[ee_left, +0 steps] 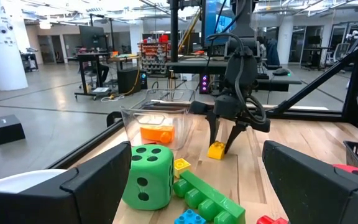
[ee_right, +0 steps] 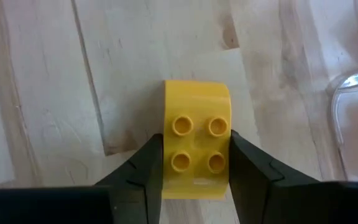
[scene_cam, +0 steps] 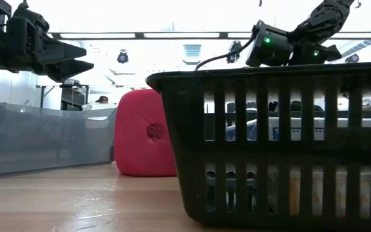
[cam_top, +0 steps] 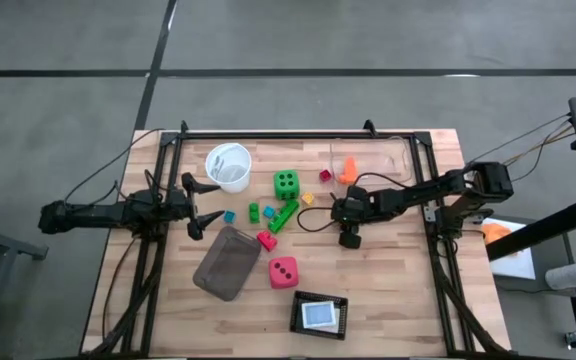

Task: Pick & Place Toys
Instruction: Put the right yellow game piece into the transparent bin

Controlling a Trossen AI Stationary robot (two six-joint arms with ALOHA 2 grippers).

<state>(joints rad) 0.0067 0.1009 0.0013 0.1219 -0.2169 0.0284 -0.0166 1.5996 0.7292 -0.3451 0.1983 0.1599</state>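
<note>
My right jaws (ee_right: 191,163) stand on either side of the small yellow plastic brick (ee_right: 196,144), touching it on the wooden table (cam_top: 388,290). The clear plastic box (cam_top: 373,160) lies behind it, an orange brick (cam_top: 347,170) inside. The green dotted dice cube (cam_top: 286,183) sits left. My left jaws (cam_top: 206,205) wait beside the white round cup (cam_top: 228,165).

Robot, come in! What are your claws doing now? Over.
Right gripper shut on yellow brick, brick on table. Left gripper open, waiting by white cup. Nothing blocking.
</note>
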